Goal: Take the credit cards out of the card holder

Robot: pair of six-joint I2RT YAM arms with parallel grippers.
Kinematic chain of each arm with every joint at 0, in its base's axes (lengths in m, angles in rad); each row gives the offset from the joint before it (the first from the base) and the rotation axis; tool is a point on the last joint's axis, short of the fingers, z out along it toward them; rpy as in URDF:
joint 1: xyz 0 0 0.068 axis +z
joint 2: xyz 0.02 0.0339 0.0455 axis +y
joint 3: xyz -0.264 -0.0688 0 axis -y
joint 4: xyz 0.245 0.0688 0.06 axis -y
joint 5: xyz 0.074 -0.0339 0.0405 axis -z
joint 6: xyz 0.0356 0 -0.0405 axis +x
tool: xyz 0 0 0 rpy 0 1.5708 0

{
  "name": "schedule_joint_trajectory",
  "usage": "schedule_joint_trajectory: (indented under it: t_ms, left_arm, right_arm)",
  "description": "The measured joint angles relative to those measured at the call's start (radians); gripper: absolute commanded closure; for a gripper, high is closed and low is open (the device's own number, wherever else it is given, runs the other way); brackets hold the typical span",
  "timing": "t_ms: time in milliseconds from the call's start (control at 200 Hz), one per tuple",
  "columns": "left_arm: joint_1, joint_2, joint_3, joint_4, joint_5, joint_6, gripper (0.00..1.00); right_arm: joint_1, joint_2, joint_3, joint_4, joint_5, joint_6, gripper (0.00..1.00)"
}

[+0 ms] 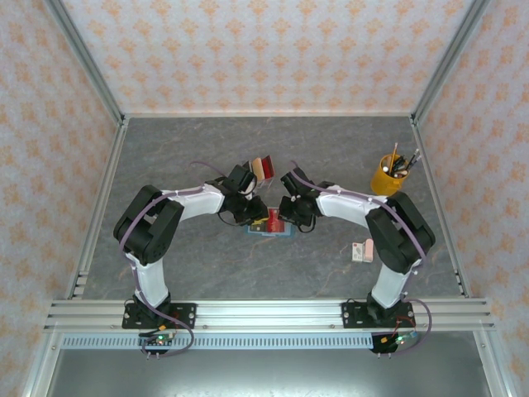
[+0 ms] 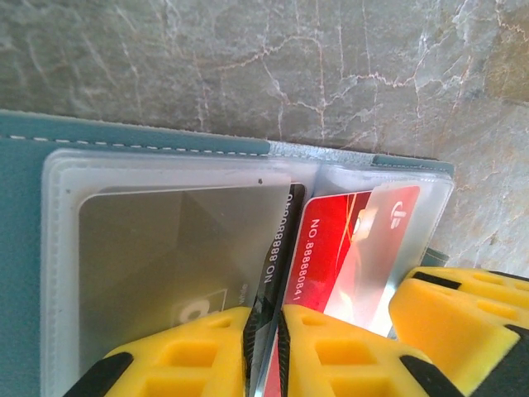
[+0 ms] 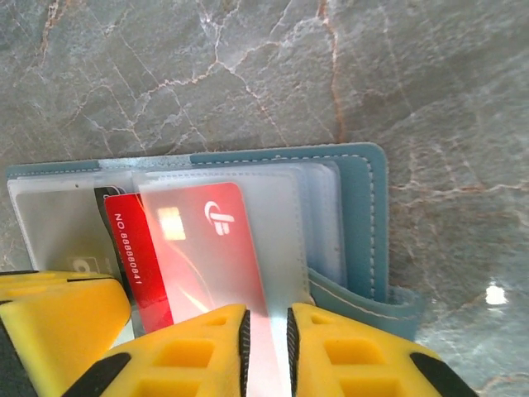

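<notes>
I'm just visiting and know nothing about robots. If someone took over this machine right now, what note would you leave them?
Left gripper: shut on a clear inner leaf of the card holder, which lies open between the arms.
Right gripper: closing on the end of the red card, apparently through its clear pocket.
Beyond the holder: what look like small booklets or card holders, standing in a rack.
Left to do: the red card and a greyish card sit in their pockets; pull both free.

robot lab booth: aluminium frame point(image 1: 264, 313), wallpapered walls point(image 1: 264, 50)
</notes>
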Motion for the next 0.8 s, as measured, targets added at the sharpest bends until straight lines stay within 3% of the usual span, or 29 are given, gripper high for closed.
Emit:
schedule_joint_trajectory:
  t_ms: [355, 801]
  left_arm:
    - [0.0, 0.0, 0.0, 0.0, 0.0, 0.0, 0.82]
    - [0.0, 0.0, 0.0, 0.006, 0.003, -0.005, 0.82]
  right_arm:
    - [-0.003, -0.002, 0.0, -0.012, -0.064, -0.039, 0.8]
    - [-0.002, 0.048, 0.033, -0.045, -0.028, -0.062, 0.8]
